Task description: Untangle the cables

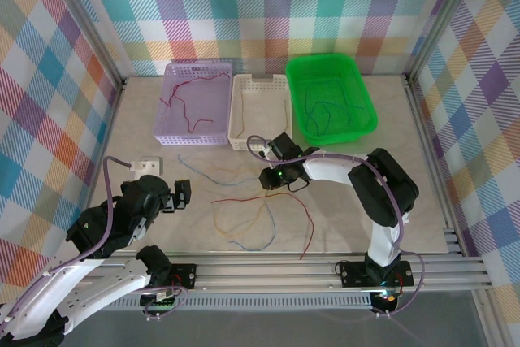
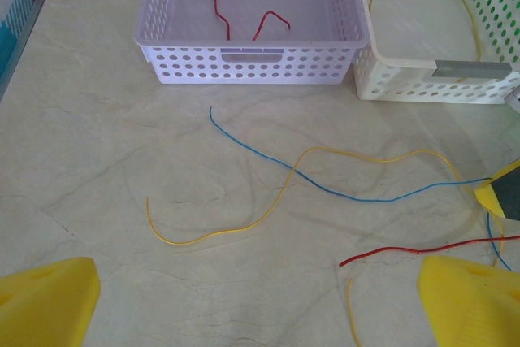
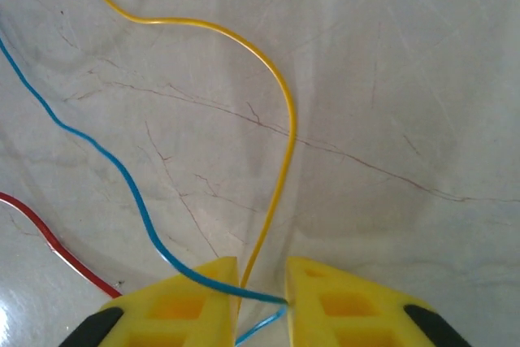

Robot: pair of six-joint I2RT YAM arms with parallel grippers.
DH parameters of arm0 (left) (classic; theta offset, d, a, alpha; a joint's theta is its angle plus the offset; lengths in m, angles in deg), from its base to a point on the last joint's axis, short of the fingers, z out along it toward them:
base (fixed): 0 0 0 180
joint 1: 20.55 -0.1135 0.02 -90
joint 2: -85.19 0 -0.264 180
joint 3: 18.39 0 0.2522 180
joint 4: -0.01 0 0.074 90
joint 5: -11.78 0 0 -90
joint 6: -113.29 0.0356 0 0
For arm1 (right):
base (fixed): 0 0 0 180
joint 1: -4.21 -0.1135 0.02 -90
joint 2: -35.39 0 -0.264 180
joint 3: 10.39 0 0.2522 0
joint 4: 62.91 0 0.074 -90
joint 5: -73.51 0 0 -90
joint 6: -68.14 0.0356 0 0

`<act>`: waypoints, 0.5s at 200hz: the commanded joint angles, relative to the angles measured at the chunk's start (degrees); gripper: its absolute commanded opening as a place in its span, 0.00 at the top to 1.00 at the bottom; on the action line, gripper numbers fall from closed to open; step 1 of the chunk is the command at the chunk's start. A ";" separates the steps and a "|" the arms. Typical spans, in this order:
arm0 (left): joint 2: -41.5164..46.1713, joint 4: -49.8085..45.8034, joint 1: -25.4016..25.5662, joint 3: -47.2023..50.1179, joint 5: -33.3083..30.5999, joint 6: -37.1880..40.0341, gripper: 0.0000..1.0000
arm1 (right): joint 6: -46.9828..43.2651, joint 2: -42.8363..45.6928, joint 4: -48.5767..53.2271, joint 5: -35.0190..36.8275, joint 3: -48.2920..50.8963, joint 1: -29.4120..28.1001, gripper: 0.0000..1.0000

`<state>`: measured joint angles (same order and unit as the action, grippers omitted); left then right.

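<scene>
Thin loose cables lie crossed on the marble tabletop: a yellow cable [image 2: 268,209], a blue cable [image 2: 325,188] and a red cable [image 2: 406,249]. My right gripper [image 1: 272,176] is low over their tangle, in front of the white basket. Its yellow fingers [image 3: 187,298] stand a small gap apart. The yellow cable [image 3: 288,119] and blue cable [image 3: 106,156] both run into that gap, neither pinched. A red cable [image 3: 57,245] passes to the left. My left gripper [image 1: 185,195] hovers open, left of the cables, with nothing between its fingers [image 2: 49,298].
Three baskets line the back: a purple basket [image 1: 191,137] holding red wires [image 2: 215,6], a white basket [image 1: 236,111] with two yellow wires, and a green basket [image 1: 370,95] with dark blue wires. A small white block [image 1: 142,166] on the left is part of my left arm.
</scene>
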<state>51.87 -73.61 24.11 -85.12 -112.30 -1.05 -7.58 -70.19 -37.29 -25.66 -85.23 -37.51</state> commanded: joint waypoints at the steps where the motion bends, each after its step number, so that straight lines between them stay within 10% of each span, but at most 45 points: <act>1: 0.18 0.35 -0.53 0.60 -0.96 0.83 0.00 | -0.89 3.41 1.37 3.01 -1.54 -0.21 0.90; 100: 0.04 0.44 -0.47 0.63 -0.76 0.88 0.00 | -4.08 20.28 6.88 9.33 -3.86 -0.21 1.00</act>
<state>51.87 -73.61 24.11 -85.10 -112.30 -1.05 -9.52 -55.77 -32.92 -18.21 -85.82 -37.51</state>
